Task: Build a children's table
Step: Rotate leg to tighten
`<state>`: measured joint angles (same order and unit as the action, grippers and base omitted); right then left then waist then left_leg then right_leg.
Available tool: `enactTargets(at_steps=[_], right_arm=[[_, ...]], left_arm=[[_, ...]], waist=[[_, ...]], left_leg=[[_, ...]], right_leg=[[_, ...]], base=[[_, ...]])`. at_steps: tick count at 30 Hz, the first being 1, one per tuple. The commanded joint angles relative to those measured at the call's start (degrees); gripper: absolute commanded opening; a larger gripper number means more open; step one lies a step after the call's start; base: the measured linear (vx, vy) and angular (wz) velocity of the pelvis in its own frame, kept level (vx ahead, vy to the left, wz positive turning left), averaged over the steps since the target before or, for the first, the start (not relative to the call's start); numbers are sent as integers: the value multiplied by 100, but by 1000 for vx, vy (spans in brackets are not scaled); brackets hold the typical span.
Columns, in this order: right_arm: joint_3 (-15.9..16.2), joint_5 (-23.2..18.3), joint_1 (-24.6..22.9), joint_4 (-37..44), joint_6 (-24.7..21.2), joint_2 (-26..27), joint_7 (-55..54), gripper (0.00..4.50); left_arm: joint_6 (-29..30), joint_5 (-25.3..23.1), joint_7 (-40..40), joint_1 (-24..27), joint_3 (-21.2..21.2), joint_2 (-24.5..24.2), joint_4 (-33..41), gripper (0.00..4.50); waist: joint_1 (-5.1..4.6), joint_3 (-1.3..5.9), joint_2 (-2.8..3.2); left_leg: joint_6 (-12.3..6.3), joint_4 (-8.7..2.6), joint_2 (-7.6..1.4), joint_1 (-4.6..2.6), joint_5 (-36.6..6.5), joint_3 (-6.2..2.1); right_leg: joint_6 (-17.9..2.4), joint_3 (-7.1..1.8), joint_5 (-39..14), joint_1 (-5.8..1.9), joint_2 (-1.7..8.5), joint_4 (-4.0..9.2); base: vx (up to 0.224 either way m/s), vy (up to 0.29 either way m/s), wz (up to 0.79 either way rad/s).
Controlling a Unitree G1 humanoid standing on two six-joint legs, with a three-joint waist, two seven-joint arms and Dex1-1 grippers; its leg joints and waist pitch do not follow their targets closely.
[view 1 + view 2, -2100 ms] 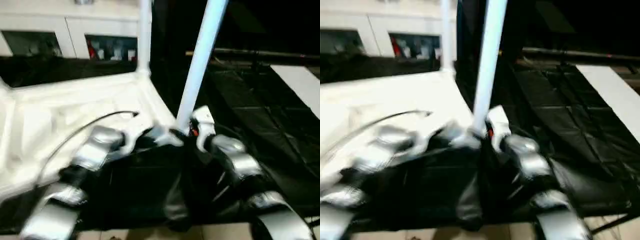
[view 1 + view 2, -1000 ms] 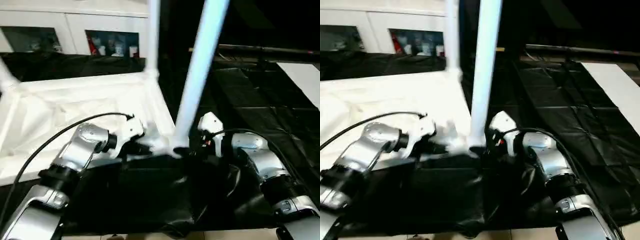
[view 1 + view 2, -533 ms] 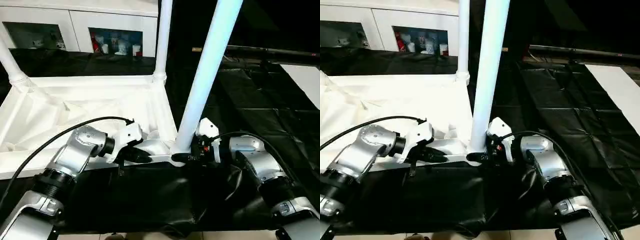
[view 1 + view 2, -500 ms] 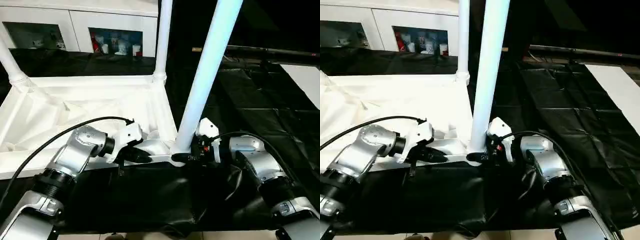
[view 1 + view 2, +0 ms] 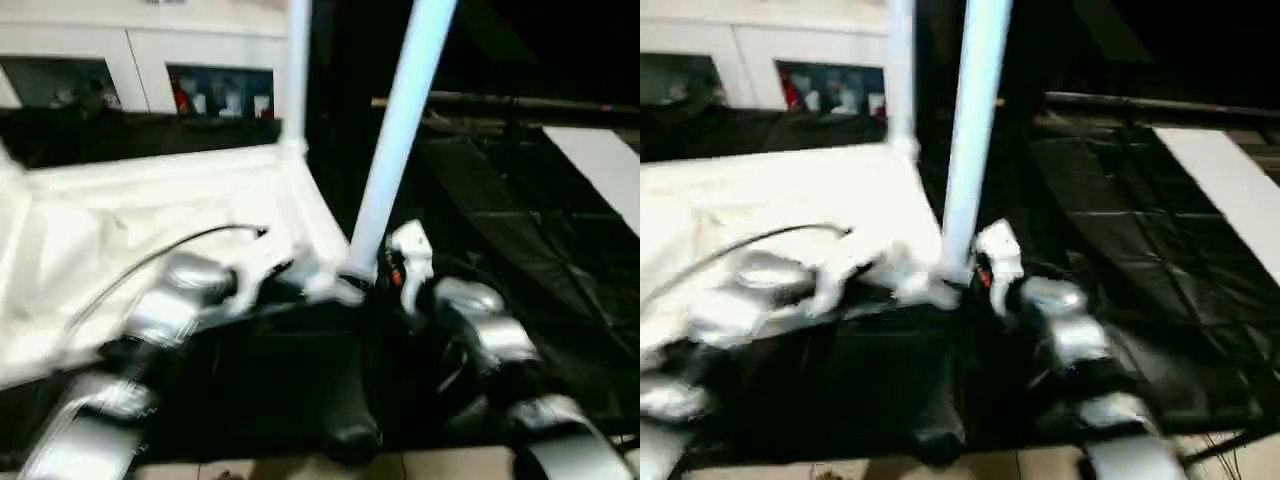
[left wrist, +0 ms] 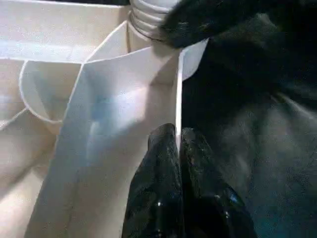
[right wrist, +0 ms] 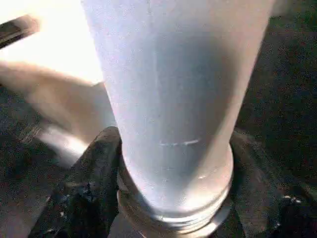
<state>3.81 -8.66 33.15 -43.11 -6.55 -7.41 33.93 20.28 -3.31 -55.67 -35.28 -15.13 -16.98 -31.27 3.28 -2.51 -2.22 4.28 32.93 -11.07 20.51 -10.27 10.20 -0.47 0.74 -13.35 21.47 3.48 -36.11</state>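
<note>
The upturned tabletop point(image 5: 150, 215) lies on the black sheet point(image 5: 560, 230); the left gripper point(image 6: 177, 144) pinches its near rim wall, fingers closed tight; right of that, the right gripper point(image 7: 168, 198) clasps the base of the corner leg point(image 5: 400, 130), standing upright.

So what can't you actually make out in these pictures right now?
- Tops of the near leg and far leg: cut off by the upper edge, head views.
- Left side of the tabletop: runs past the edge, head views.
- Items behind the cabinet glass: too small and blurred.
- How deep the near leg sits in its socket: the lower edge cuts off the bottom of the joint, right wrist view.
</note>
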Motion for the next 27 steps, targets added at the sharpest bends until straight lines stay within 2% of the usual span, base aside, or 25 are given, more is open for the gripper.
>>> enactTargets(at_steps=[1,2,4,5,7,9,10,12,13,14,15,17,18,19,21,25,27], right_arm=[[-148,44,57,-313,-240,127,-738,265],[-160,98,115,-392,-263,225,-1045,265],[-194,195,205,-500,-312,385,-1502,265],[-223,227,271,-584,-275,498,-1694,265],[-196,262,397,-685,-138,763,-1776,265],[-181,253,416,-682,-79,804,-1684,265],[-196,191,423,-636,4,834,-1510,265],[-261,3,407,-487,85,849,-1208,265],[-253,-58,382,-345,172,785,-988,321],[-253,-58,382,-345,172,785,-988,335],[-240,-134,364,-172,250,648,-655,337],[-173,-157,344,-33,196,468,-274,356],[-94,-127,316,65,161,347,-29,369],[-14,-78,280,166,148,226,140,369],[128,-5,212,332,125,7,451,387],[569,122,-108,799,347,-738,1755,387],[580,130,-115,807,362,-760,1806,387]], left_arm=[[165,29,448,120,-103,348,-459,0],[159,-18,679,36,-84,460,-608,0],[137,-76,1063,-97,-25,643,-834,0],[95,-125,1231,-185,-5,732,-975,0],[-42,-256,1476,-370,-23,871,-1222,0],[-56,-307,1455,-391,-55,868,-1226,0],[-67,-357,1393,-397,-96,841,-1198,0],[-61,-388,1275,-376,-161,762,-1104,0],[-39,-396,1120,-322,-221,664,-973,0],[-39,-396,1120,-322,-221,664,-973,0],[-45,-403,853,-247,-315,500,-826,0],[-138,-406,622,-196,-383,358,-783,0],[-215,-398,486,-172,-410,292,-774,0],[-215,-374,365,-139,-420,233,-729,0],[-294,-353,147,-83,-448,115,-644,0],[-572,-139,-861,179,-586,-368,-154,0],[-553,-120,-918,188,-594,-387,-130,0]], waist=[[5,229,51],[-8,213,46],[-8,215,39],[-3,239,17],[9,245,25],[35,254,37],[36,256,35],[50,266,60],[53,278,46],[61,284,58],[60,305,78],[45,318,39],[53,336,44],[60,353,10],[57,335,-1],[63,310,25],[59,307,35]], left_leg=[[220,-418,-184,-88,-1662,-75],[223,-420,-184,-110,-1800,-74],[236,-424,-172,-129,-1913,-95],[211,-425,-176,-106,-1818,-97],[177,-428,-179,-96,-1697,-92],[141,-428,-183,-92,-1639,-92],[110,-436,-186,-61,-1552,-94],[66,-429,-185,-64,-1493,-87],[27,-421,-186,-51,-1415,-83],[11,-420,-187,-40,-1346,-86],[-32,-398,-185,-21,-1136,-77],[-182,-376,-170,23,-866,-71],[-211,-360,-168,30,-741,-73],[-325,-323,-169,34,-485,-58],[-444,-316,-155,59,-348,-49],[-453,-331,-194,17,-685,-46],[-419,-339,-208,-3,-754,-40]], right_leg=[[-1124,-179,-1541,-142,408,557],[-1022,-191,-1827,-98,409,596],[-872,-198,-2239,-75,419,633],[-840,-204,-2135,-91,424,629],[-858,-202,-1850,-78,412,614],[-887,-200,-1626,-90,414,596],[-914,-194,-1415,-115,411,574],[-951,-192,-1223,-124,417,560],[-970,-193,-1088,-138,414,549],[-983,-191,-984,-147,417,538],[-1039,-187,-614,-164,407,503],[-1136,-168,-97,-210,389,456],[-1156,-165,66,-230,386,436],[-1232,-162,495,-230,377,389],[-1301,-145,784,-238,361,373],[-1333,-153,431,-213,379,412],[-1365,-155,331,-194,371,411]], base=[[0,0,0],[0,0,0],[0,0,0],[0,0,0],[0,0,0],[0,0,0],[0,0,0],[0,0,0],[0,0,0],[0,0,0],[0,0,0],[0,0,0],[0,0,0],[0,0,0],[0,0,0],[0,0,0],[0,0,0]])
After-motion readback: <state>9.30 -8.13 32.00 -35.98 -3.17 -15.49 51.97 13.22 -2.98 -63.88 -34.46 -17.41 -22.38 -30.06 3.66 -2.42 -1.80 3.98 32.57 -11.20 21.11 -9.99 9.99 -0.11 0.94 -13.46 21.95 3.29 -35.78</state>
